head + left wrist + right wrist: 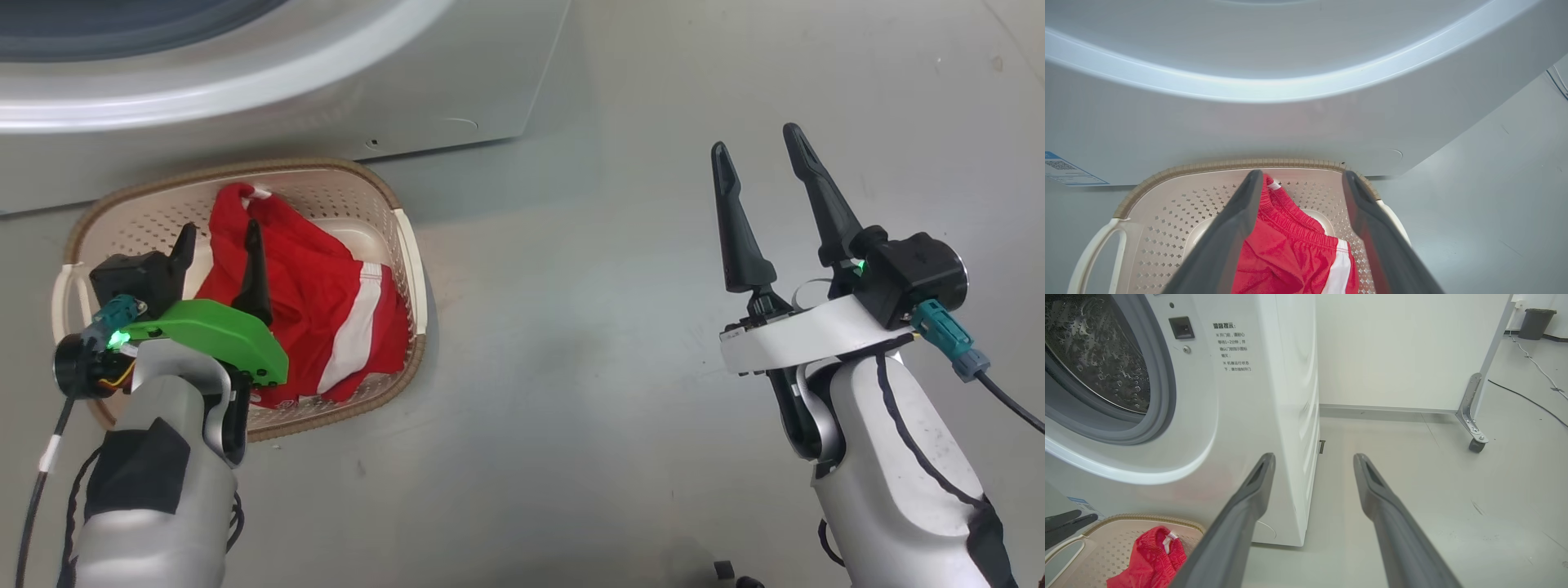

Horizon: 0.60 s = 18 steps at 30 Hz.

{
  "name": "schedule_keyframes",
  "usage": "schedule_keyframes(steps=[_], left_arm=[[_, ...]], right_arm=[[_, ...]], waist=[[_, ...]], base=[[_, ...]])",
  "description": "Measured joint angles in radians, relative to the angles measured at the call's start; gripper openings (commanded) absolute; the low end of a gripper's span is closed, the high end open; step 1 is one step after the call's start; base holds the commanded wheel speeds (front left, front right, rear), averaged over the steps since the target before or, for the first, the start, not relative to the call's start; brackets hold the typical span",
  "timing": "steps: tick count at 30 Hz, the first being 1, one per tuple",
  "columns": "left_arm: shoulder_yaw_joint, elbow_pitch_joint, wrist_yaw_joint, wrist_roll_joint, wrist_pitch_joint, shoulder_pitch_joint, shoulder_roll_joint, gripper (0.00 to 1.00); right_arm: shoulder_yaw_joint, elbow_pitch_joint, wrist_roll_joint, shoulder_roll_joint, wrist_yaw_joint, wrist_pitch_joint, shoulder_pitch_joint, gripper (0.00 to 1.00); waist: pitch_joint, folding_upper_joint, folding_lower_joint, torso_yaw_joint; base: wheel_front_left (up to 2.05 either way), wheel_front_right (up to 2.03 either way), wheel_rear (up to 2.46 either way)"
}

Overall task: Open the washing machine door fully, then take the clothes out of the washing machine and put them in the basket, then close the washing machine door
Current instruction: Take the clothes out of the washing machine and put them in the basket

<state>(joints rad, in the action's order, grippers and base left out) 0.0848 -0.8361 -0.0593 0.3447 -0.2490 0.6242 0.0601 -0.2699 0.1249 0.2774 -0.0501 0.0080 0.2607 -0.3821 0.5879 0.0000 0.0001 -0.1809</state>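
Two things are cut short: the washing machine (326, 90), just behind the basket (326, 192), runs off the head view's top edge, and the left gripper (220, 231) with its green mount (212, 335) hides part of the clothes (318, 302). The clothes lie crumpled inside the basket. The left gripper's fingers are spread wide over them, pinching nothing; whether they touch the fabric is unclear. Well to the basket's right, the right gripper (755, 143) is over the floor (571, 327), fingers parted and empty.

Pale grey forearms (163, 547) with black patches (135, 478), left gripper (221, 227) of two long dark tapered fingers (255, 269) on a bright green wrist plate (216, 331), right gripper (755, 139) alike on a white wrist plate (804, 333), teal cable connectors (947, 327), black cables (1008, 400), small green indicator lights (121, 336).
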Motion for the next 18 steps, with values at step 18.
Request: schedule_keyframes(steps=[18], left_arm=[[0.044,0.3,0.013,-0.091,-0.003,-0.16,-0.016,1.0]], right_arm=[[0.089,0.092,-0.032,-0.013,0.0,0.0,0.141,1.0]], waist=[[-0.254,0.0,0.0,0.09]], base=[[0.0,0.0,0.0]])
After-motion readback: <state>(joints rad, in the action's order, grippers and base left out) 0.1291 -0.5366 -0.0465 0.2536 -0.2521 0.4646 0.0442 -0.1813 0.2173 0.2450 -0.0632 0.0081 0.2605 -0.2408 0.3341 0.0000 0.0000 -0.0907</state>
